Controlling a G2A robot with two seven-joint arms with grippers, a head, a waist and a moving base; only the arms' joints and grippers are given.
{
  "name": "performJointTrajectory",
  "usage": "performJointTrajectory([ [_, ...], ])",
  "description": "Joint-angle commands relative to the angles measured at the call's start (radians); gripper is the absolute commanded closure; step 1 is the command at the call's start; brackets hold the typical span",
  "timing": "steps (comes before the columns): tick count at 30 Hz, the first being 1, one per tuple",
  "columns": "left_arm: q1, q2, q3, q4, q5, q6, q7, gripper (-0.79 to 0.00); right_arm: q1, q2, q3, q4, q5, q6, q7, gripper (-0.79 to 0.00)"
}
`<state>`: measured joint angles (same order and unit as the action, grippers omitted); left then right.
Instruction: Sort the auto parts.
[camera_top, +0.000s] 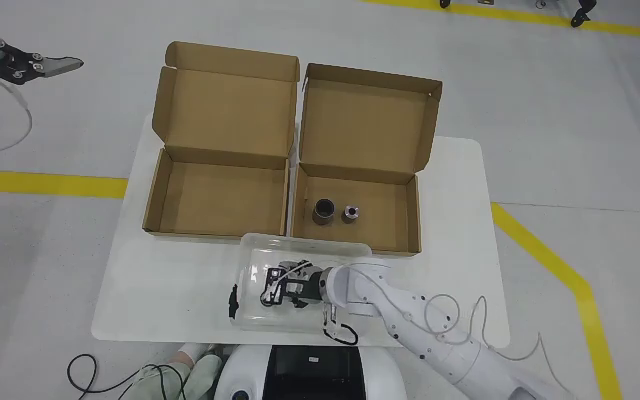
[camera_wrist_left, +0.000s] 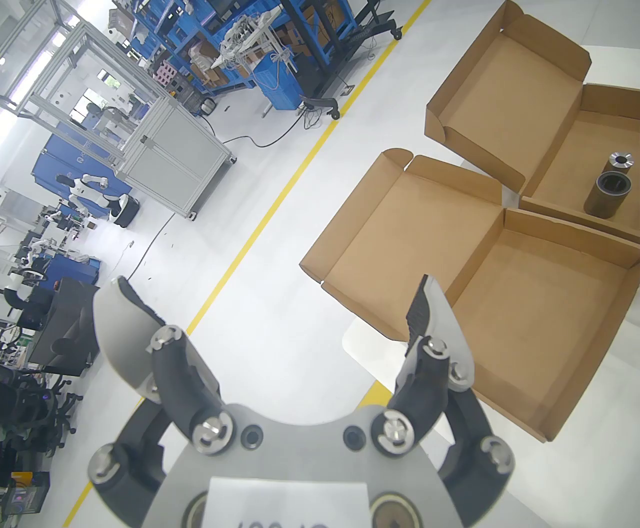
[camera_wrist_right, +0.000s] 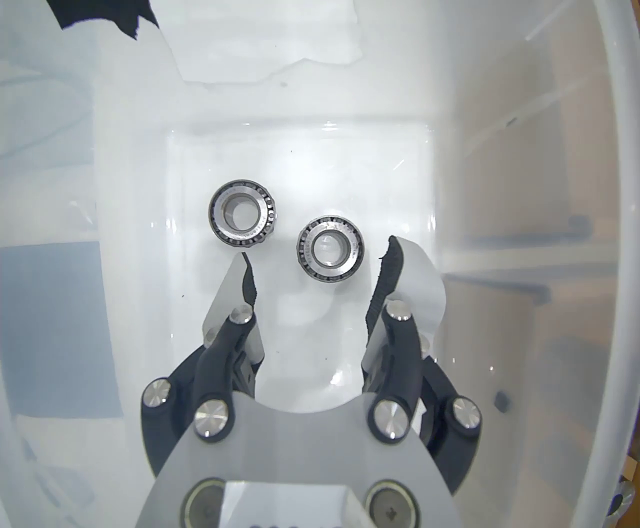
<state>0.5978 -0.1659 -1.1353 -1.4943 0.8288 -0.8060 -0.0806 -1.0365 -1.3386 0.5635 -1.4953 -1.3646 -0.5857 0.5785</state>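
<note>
Right gripper (camera_wrist_right: 318, 253) sits down inside the clear plastic bin (camera_top: 300, 238) at the near edge of the white table (camera_top: 170, 290), its fingers spread apart and holding nothing. Two tapered roller bearings lie flat on the bin floor just past the fingertips. One bearing (camera_wrist_right: 330, 248) lies between the two tips, nearer the far-side finger and not touching either. The other bearing (camera_wrist_right: 242, 220) lies a little farther on, beyond the opposite fingertip, close to the first but apart from it.

Left gripper (camera_wrist_left: 272, 282) hangs well off the table over the grey floor, beyond the far left corner, also spread wide with nothing between its pads.

Two open cardboard boxes stand side by side behind the bin, lids folded back. The right box (camera_top: 385, 195) holds a dark cylindrical sleeve (camera_top: 323, 211) standing upright and, just beside it, a small silver slotted bushing (camera_top: 350, 212). The left box (camera_top: 215, 200) touches it along one wall.
</note>
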Motion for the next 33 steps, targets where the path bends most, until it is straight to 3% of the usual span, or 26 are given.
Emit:
performJointTrajectory([
  [1, 0.0, 0.0, 0.0, 0.0, 0.0, 0.0, 0.0, -0.785, 0.006, -0.004, -0.005, 0.016, -0.004, 0.004, -0.01, -0.44],
  [9, 0.0, 0.0, 0.0, 0.0, 0.0, 0.0, 0.0, -0.785, 0.032, -0.024, -0.024, 0.049, -0.011, 0.012, -0.025, -0.416],
  [20, 0.0, 0.0, 0.0, 0.0, 0.0, 0.0, 0.0, -0.785, 0.067, -0.054, -0.057, 0.095, -0.021, 0.019, -0.026, -0.32],
  [25, 0.0, 0.0, 0.0, 0.0, 0.0, 0.0, 0.0, -0.785, 0.065, -0.06, -0.057, 0.103, -0.03, 0.032, -0.032, -0.197],
  [30, 0.0, 0.0, 0.0, 0.0, 0.0, 0.0, 0.0, -0.785, 0.052, -0.056, -0.043, 0.079, -0.048, 0.037, -0.036, 0.0],
  [33, 0.0, 0.0, 0.0, 0.0, 0.0, 0.0, 0.0, -0.785, 0.038, -0.049, -0.029, 0.052, -0.061, 0.041, -0.051, 0.0],
])
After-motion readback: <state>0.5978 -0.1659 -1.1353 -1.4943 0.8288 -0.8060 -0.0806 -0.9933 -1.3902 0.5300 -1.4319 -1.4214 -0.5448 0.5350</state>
